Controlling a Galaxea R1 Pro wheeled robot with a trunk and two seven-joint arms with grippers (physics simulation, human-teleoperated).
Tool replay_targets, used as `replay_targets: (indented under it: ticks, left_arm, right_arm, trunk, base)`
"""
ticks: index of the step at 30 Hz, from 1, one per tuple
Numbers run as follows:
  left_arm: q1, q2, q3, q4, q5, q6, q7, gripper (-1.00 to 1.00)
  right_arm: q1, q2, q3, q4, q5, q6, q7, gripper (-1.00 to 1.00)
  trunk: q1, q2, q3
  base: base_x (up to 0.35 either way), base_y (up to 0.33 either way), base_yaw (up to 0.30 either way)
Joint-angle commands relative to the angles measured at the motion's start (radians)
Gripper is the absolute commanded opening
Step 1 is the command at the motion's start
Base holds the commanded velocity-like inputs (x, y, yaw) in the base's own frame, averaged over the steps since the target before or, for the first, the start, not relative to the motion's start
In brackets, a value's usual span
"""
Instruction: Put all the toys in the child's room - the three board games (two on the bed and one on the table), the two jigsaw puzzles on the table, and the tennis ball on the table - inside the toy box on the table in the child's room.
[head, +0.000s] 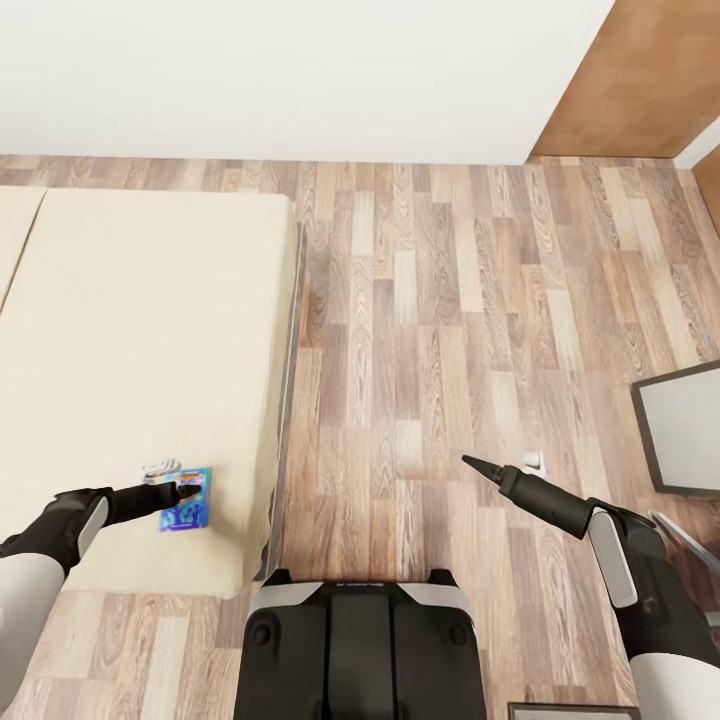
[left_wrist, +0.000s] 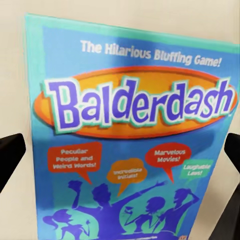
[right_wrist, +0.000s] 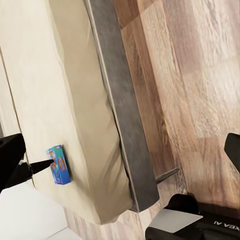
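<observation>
A small blue board game (head: 186, 505) lettered "Balderdash" lies flat on the beige mattress of the bed (head: 140, 330), near its front right corner. My left gripper (head: 188, 489) is right over it and open. In the left wrist view the board game (left_wrist: 132, 135) sits between the two dark fingertips (left_wrist: 10, 156), which stand wide apart at either side of it. My right gripper (head: 470, 462) hangs open over the wood floor with nothing in it. The right wrist view takes in the bed's grey frame (right_wrist: 122, 110) and the board game (right_wrist: 59, 164) in the distance.
The bed's grey side rail (head: 285, 400) runs along the plank floor (head: 440, 330). A dark-framed grey panel (head: 688, 430) stands at the right edge. A white wall (head: 300, 70) closes the far side, with a wooden surface (head: 640, 70) at the upper right. My base (head: 360, 650) is just below.
</observation>
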Motion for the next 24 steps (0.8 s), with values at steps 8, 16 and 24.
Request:
replay_targets:
  ticks: [8, 16, 24]
  left_arm:
    - [0.000, -0.005, 0.008, -0.001, -0.006, 0.008, -0.008, 1.00]
    - [0.000, -0.005, 0.007, -0.001, -0.005, 0.008, -0.017, 1.00]
    - [0.000, -0.006, 0.006, 0.000, -0.005, 0.009, -0.097, 1.00]
  right_arm:
    - [0.000, 0.000, -0.001, -0.001, -0.002, 0.006, 0.002, 1.00]
    - [0.000, 0.000, -0.001, -0.002, -0.002, 0.006, 0.002, 1.00]
    - [0.000, 0.000, -0.001, -0.002, -0.002, 0.006, 0.002, 1.00]
  trunk:
    - [0.001, -0.002, -0.006]
    - [0.001, -0.002, -0.007]
    - [0.001, -0.002, -0.007]
  base:
    - [0.000, 0.000, 0.000]
    - [0.000, 0.000, 0.000]
    - [0.000, 0.000, 0.000]
